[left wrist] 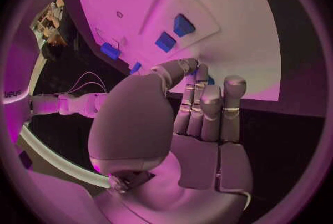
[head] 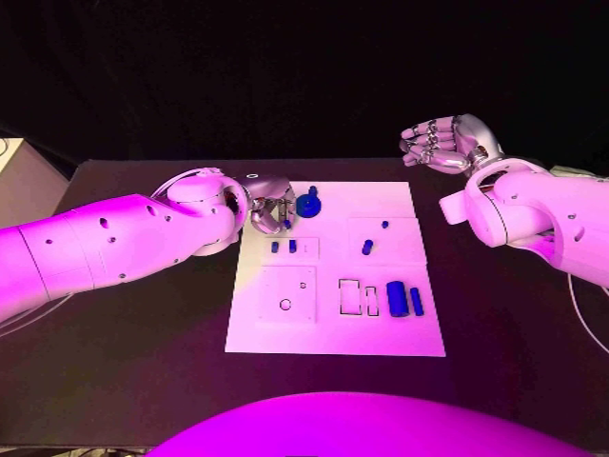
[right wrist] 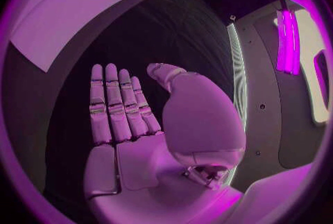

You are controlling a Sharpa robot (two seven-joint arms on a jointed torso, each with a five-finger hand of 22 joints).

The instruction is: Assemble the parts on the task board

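**Right hand empty, parts on the task board**

The left hand (head: pixel 269 208) is held over the task board's (head: pixel 335 338) far left corner, fingers closed on a small blue part. The right hand (head: pixel 442 143) is raised beyond the desk's (head: pixel 112 362) far right edge, empty with fingers apart. Blue parts (head: pixel 398 298) lie on the board, well apart from the right hand.

A black table (head: pixel 140 381) under magenta light — black backdrop behind, a pale cabinet (head: pixel 9 181) at its far-left corner.

Head camera overhead; wrist cameras share task board (head: pixel 335 269).
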